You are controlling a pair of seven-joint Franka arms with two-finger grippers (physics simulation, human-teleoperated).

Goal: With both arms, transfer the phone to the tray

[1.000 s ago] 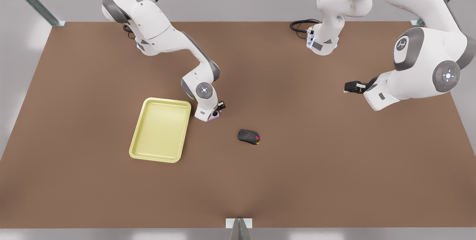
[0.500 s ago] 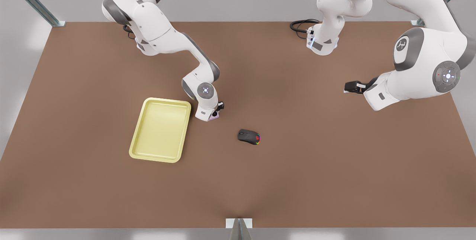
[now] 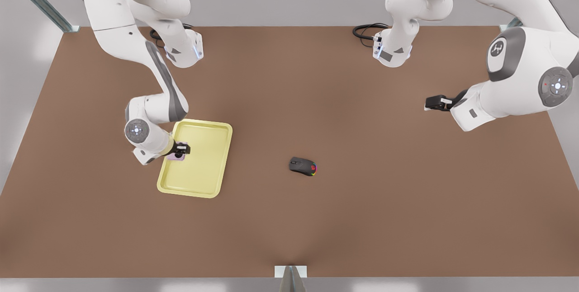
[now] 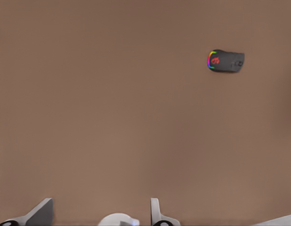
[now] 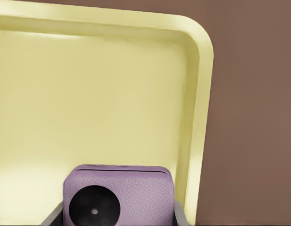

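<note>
Lilac leather-grained phone (image 5: 118, 195) sits clamped in the right gripper (image 3: 181, 149) over the pale yellow tray's (image 3: 212, 165) left edge, while the left gripper (image 3: 433, 102) waits far right, fingers apart and empty

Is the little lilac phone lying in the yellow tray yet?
Not yet: the right gripper holds the lilac phone over the yellow tray.

right gripper (image 3: 181, 149) holding phone (image 5: 118, 195) over tray (image 3: 212, 183), floor beneath lying bare | mouse (image 3: 302, 166) sitting well apart | left gripper (image 3: 429, 103) hanging over bare table (image 3: 384, 201)
</note>
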